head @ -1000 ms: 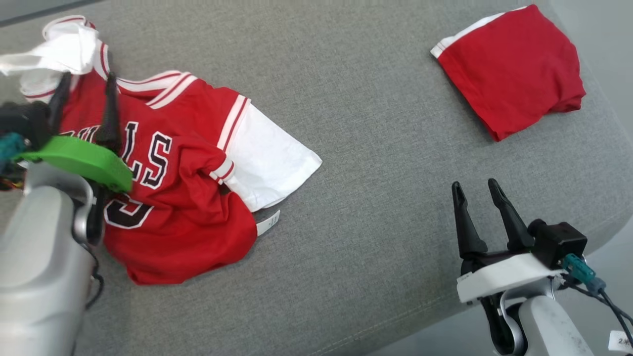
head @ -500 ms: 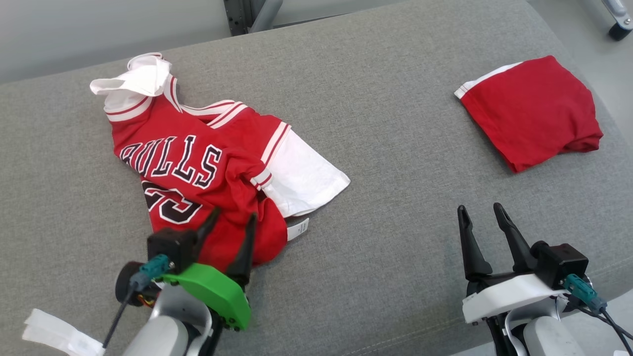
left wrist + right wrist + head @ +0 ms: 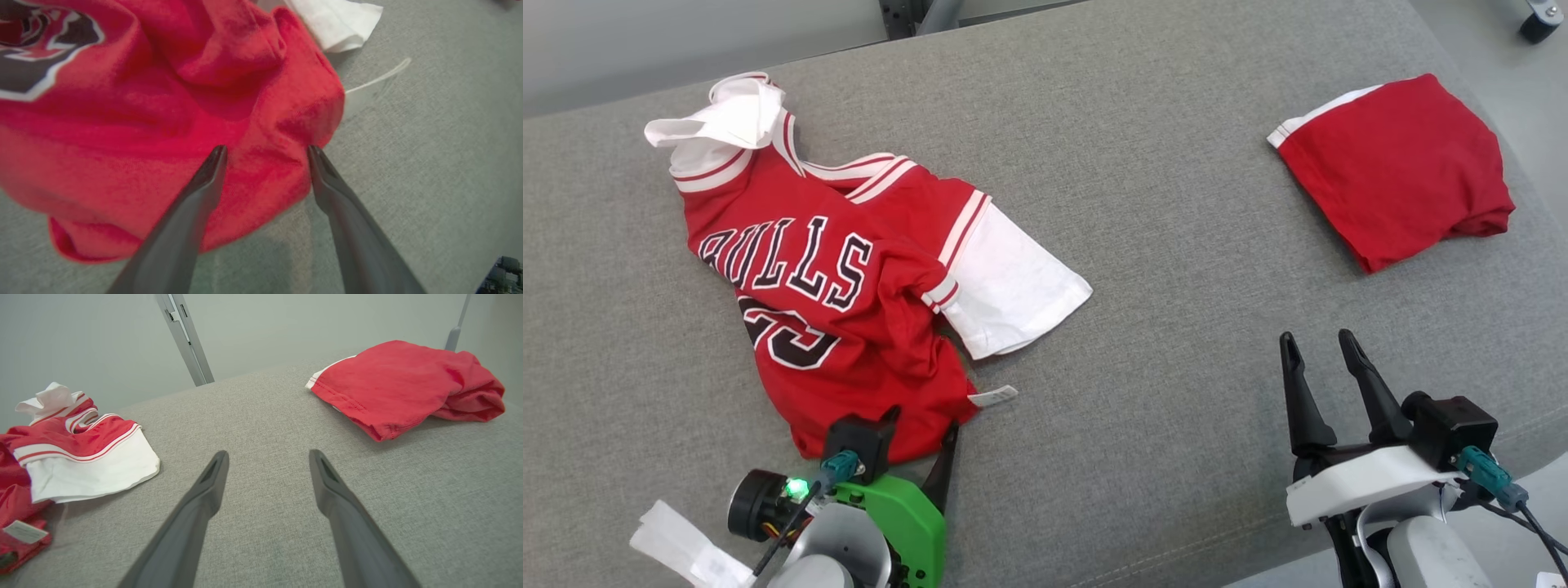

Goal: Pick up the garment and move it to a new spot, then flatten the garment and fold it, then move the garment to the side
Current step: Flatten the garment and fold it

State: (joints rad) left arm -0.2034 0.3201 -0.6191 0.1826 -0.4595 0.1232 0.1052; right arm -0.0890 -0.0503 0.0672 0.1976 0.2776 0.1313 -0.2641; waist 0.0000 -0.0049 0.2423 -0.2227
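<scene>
A: State of the left gripper (image 3: 266,149)?
B: Held parted, nothing clamped, over the near hem of the jersey (image 3: 833,327), which lies crumpled on the left part of the surface.
A: Step?
B: Flattening is judged in hand; closure on the hem is required next.

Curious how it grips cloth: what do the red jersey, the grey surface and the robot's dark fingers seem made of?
The jersey looks like soft knit cloth, matte; it creases and bunches. The grey surface looks like woven upholstery fabric, with a visible weave. The fingers are probably hard matte plastic, dark grey and smooth; rubber cannot be ruled out.
</scene>
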